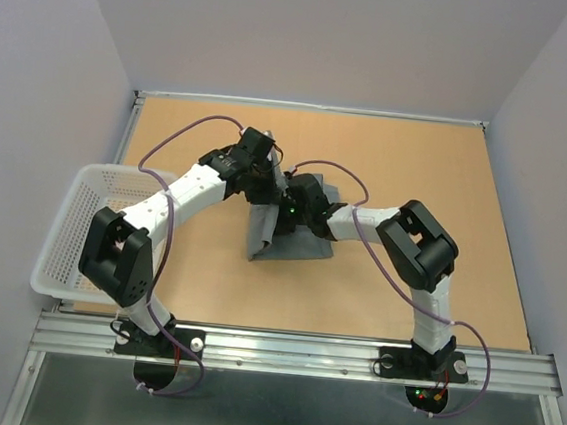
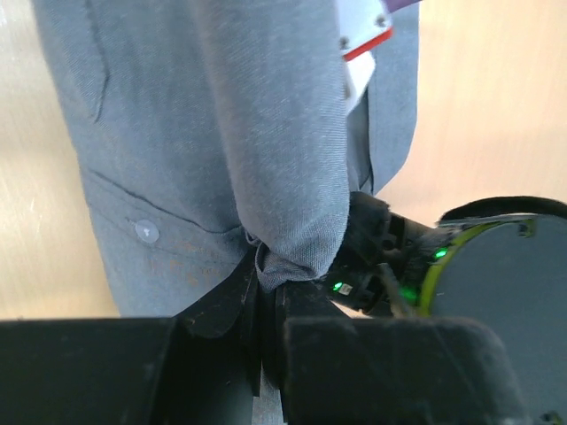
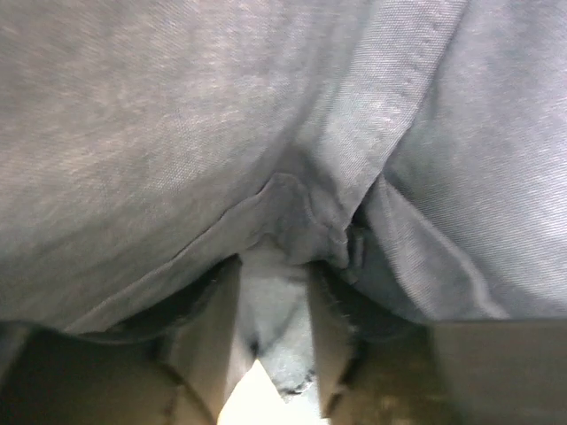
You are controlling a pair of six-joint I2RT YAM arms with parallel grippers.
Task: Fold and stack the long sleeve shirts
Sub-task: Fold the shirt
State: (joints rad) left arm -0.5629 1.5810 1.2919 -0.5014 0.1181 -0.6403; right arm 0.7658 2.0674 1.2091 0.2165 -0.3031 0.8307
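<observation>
The grey shirt [image 1: 298,246] lies bunched in the middle of the top view, on the brown table [image 1: 442,238]. The left gripper [image 2: 266,285], at the shirt's left side, pinches a fold of it. The right gripper [image 3: 273,323] has cloth between its parted fingers. I cannot tell if they squeeze it.

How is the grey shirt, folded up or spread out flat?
Folded up. The plain grey button-up cloth shirt is a small layered bundle on the wooden table, no sleeves stretched out.

Tan table [image 1: 446,198] — grey shirt [image 1: 295,246], white basket [image 1: 66,224]
</observation>
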